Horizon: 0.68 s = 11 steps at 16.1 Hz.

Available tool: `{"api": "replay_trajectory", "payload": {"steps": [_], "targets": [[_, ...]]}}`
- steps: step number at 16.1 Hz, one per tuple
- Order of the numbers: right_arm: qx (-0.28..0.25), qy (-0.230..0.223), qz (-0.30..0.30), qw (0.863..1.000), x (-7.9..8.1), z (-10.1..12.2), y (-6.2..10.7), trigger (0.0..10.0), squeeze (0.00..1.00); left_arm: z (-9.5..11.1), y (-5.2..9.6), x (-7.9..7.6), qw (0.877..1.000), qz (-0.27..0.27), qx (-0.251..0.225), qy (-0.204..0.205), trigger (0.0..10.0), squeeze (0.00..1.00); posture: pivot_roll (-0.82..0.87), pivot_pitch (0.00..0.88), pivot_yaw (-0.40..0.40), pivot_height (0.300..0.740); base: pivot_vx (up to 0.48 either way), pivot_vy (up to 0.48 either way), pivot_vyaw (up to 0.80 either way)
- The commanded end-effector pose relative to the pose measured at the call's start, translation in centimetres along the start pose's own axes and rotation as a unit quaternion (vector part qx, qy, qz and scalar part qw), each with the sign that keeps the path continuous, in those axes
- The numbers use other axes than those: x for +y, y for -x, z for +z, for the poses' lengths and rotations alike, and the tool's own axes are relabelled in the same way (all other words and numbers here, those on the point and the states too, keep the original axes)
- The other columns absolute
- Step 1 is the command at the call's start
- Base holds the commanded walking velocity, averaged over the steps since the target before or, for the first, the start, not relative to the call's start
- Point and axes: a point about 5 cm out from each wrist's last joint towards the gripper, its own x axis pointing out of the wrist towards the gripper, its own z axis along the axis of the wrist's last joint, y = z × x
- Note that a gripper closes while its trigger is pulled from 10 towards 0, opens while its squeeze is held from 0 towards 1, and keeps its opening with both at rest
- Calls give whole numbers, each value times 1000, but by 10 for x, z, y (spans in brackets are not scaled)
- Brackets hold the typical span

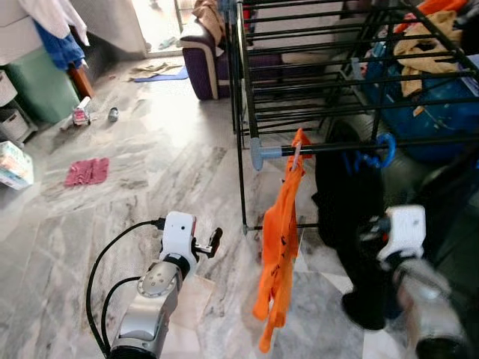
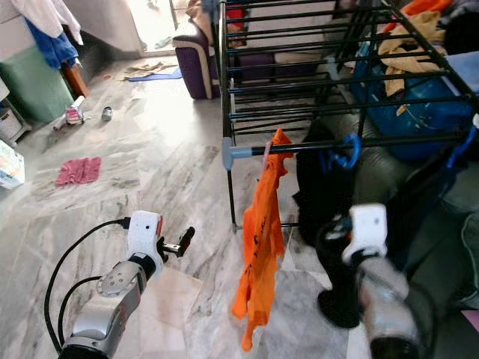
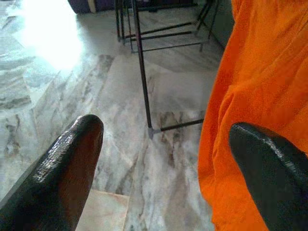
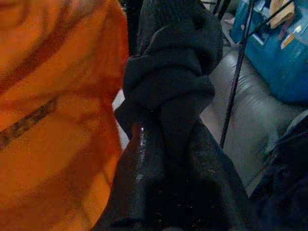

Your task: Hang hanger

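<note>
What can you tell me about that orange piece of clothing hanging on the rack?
The orange garment looks like thin, soft fabric with faint dark print. It hangs limp from a hanger hooked on the drying rack's front bar, beside a black garment. Its crumpled hem dangles above the marble floor. The left gripper is open beside it.

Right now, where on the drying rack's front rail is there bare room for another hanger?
The front rail is bare between the orange shirt and the blue hanger holding the black garment, and right of it. The corner by the grey joint is crowded. The right gripper grips the black garment.
</note>
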Motion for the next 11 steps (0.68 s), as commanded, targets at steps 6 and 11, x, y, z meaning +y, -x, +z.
{"api": "replay_trajectory", "payload": {"steps": [6,11], "targets": [[-59,6,-31,998,24,22,2,10000,0,9,-11,5,999,23,-15,-21,10000,0,15,0,48,740,0,0,0],[-44,21,-32,998,20,23,2,10000,0,-2,-11,-3,1000,13,-8,-20,10000,0,1,0,26,740,0,0,0]]}}
